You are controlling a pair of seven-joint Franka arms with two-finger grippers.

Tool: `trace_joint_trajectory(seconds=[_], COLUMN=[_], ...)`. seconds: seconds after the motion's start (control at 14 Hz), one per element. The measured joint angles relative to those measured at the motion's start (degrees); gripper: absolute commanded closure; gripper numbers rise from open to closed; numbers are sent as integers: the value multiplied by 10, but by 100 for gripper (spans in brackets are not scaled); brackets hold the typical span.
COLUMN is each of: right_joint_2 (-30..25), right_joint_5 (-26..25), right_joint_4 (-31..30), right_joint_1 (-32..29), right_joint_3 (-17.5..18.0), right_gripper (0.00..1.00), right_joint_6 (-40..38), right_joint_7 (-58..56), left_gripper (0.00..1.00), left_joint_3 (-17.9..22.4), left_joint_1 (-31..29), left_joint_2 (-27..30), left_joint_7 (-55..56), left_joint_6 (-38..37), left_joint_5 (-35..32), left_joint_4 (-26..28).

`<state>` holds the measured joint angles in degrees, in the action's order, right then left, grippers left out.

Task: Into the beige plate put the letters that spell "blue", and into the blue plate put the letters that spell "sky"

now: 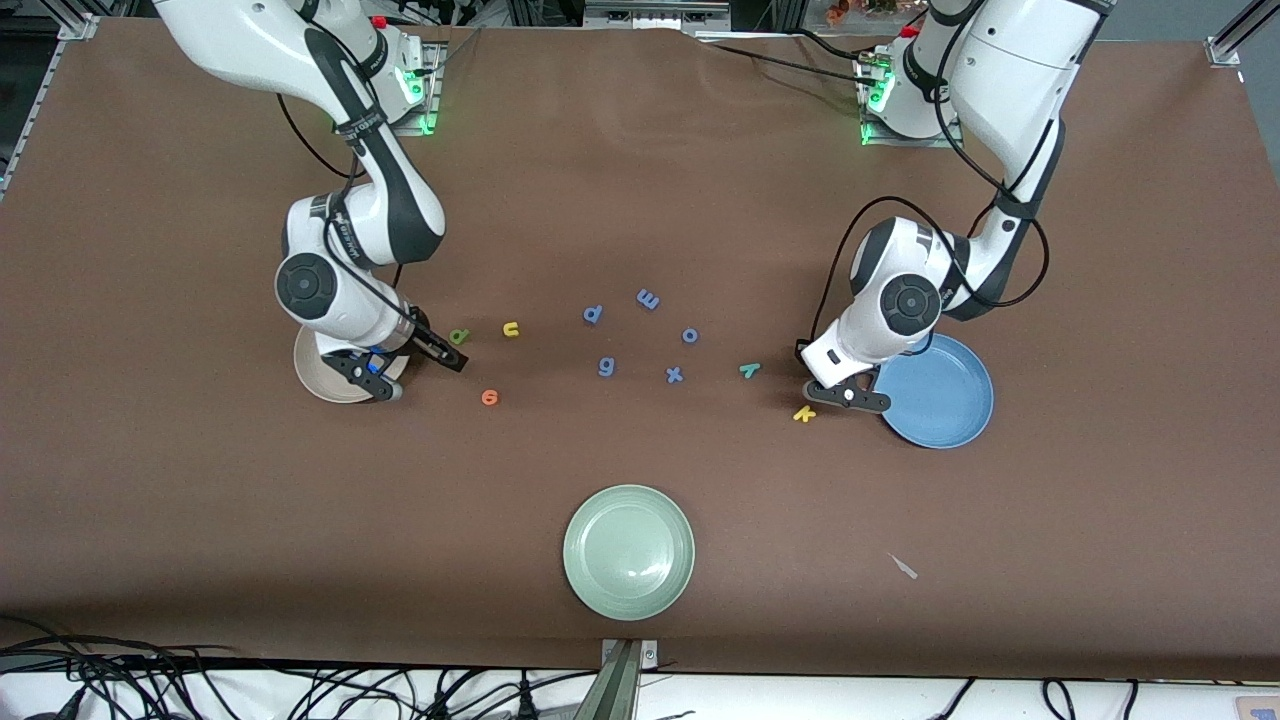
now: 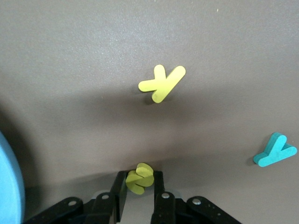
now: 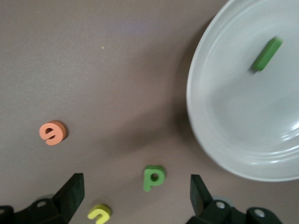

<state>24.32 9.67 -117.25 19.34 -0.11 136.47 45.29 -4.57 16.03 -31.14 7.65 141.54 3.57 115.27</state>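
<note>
I see my left hand [image 2: 140,198] low beside the round medium-blue plate [image 1: 945,392], at the edge facing the middle of the brown surface [image 1: 640,180], its two black fingers [image 2: 120,193] pinching a small yellow foam s [image 2: 140,178] that stands on edge between them. The yellow foam k [image 1: 803,413] lies flat on the surface just beside that hand, a little nearer to the front camera. The teal-green foam y [image 1: 750,369] lies flat near it, more toward the middle of the surface. I cannot see anything lying in the blue plate

My right hand [image 3: 135,196] hangs over the edge of the round cream-beige plate [image 1: 318,378], its fingers spread wide with nothing between them. In the right wrist view a straight green foam l [image 3: 267,54] shows over the inside of that plate; I cannot tell if it is resting there. The small green foam d [image 1: 459,336] lies on the surface just below the spread fingers, close beside the plate. The yellow foam u [image 1: 511,328] sits next to it toward the middle, and the orange foam e [image 1: 489,397] lies nearer to the front camera than both

Five periwinkle-blue foam letters [image 1: 606,366] are scattered mid-surface, and a round pale green plate [image 1: 628,551] sits nearest the front camera
</note>
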Motion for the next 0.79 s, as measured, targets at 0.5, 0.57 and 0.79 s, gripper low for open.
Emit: trace_joint_trajectory(seconds=[0.5,0.57,0.79], right_joint_2=[1,1,3], right_joint_5=[0,0,0], right_joint_4=[-95,-97,-106], right_joint_1=[0,0,0], right_joint_3=[20,20,23], right_gripper=[12,20,69], right_joint_6=[124,127,147], right_joint_7=[25,25,25], left_gripper=[90,70,15], left_joint_3=[6,7,7], left_joint_1=[-88,-115,-148], left_joint_2=[83,92,90], left_joint_7=[-114,-154,-203], left_joint_6=[-35,-40,-39], left_joint_5=[0,0,0], left_joint_4=[2,8,23])
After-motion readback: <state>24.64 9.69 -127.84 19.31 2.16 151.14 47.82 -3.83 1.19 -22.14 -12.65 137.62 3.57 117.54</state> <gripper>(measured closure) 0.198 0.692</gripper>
